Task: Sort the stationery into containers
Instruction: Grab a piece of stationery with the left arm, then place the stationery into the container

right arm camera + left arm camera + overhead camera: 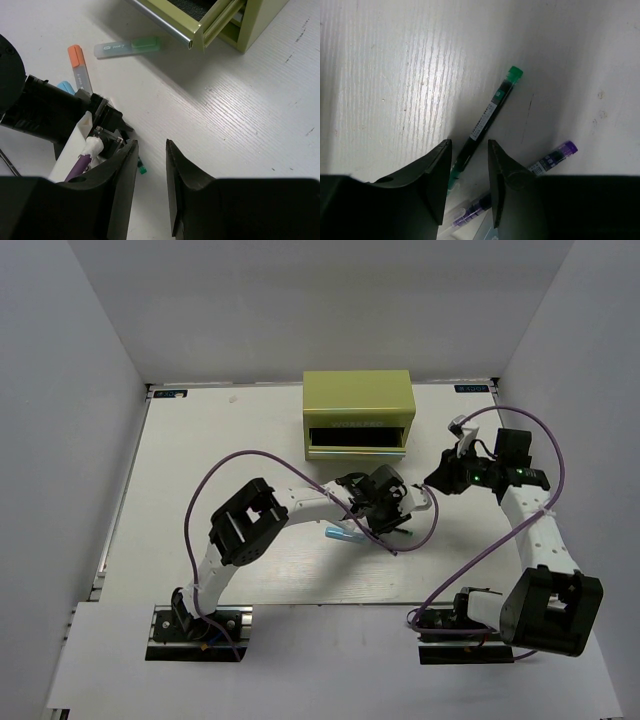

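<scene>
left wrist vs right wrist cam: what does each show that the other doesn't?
Left wrist only: a purple pen, and the whole green-capped pen between the open fingers of the left gripper. Right wrist only: the toolbox's open drawer, a mint-green highlighter, an orange-capped highlighter. Both: the white table, and probably that green pen's end, a small green tip in the right wrist view.

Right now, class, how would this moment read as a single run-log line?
left gripper: open, straddling green-capped dark pen | right gripper: open, empty | lime-green metal toolbox: drawer open
</scene>
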### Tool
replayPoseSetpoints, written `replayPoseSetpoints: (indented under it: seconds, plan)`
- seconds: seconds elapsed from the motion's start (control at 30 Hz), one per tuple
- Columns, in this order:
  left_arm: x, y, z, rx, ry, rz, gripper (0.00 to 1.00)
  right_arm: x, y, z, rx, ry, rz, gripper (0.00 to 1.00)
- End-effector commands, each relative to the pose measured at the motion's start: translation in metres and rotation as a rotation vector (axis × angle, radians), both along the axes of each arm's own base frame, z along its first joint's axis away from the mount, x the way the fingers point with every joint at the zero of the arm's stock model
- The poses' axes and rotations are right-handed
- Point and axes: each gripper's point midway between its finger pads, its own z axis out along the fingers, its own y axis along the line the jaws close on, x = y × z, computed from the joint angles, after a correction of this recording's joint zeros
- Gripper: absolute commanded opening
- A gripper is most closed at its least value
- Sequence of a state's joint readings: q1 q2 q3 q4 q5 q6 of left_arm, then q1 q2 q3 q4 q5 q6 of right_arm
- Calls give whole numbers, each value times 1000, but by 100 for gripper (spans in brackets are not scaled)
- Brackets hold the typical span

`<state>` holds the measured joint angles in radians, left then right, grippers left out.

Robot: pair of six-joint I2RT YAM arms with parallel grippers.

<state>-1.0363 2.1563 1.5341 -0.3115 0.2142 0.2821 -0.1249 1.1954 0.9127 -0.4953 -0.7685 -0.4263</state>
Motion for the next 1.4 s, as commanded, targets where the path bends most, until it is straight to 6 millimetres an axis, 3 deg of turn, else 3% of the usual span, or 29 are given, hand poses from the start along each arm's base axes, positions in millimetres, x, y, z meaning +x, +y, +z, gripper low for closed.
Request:
replayPoseSetpoints:
  seconds: [0.0, 0.2, 0.37, 0.43, 0.57, 0.73, 0.87, 0.93, 0.97, 1.13, 1.17, 1.27, 1.37]
  plan:
    - [-8, 4, -15, 38, 42, -8, 42, -2, 3, 9, 22, -42, 18, 35]
    - [-35, 24, -36, 107, 160, -52, 33, -7, 6, 10, 36, -48, 32, 35]
    - [-57, 39, -52, 158, 277, -42, 11, -10, 6, 8, 37, -49, 31, 35]
    - [-56, 36, -50, 150, 278, -34, 2, -11, 7, 7, 36, -53, 33, 35]
    - [-31, 24, -24, 73, 211, 53, 0, -12, 6, 6, 32, -61, 29, 35]
    - [7, 11, 39, -65, 54, 117, 0, -13, 3, 5, 14, -70, 12, 38]
    - [34, 18, 79, -116, -67, 170, 0, -11, -1, 12, 4, -98, -12, 41]
    - [51, 32, 91, -125, -123, 202, 0, -9, -3, 17, 0, -125, -21, 41]
    - [62, 40, 109, -157, -174, 213, 0, -7, -5, 21, -3, -138, -27, 41]
    - [83, 50, 152, -198, -264, 208, 0, -5, -4, 19, 0, -136, -22, 41]
    - [90, 52, 168, -215, -294, 207, 0, -6, -4, 18, 3, -131, -18, 41]
    - [103, 57, 184, -231, -335, 214, 0, -6, -2, 18, 3, -139, -6, 41]
    - [120, 62, 214, -282, -441, 211, 0, -6, -4, 19, -19, -165, 9, 41]
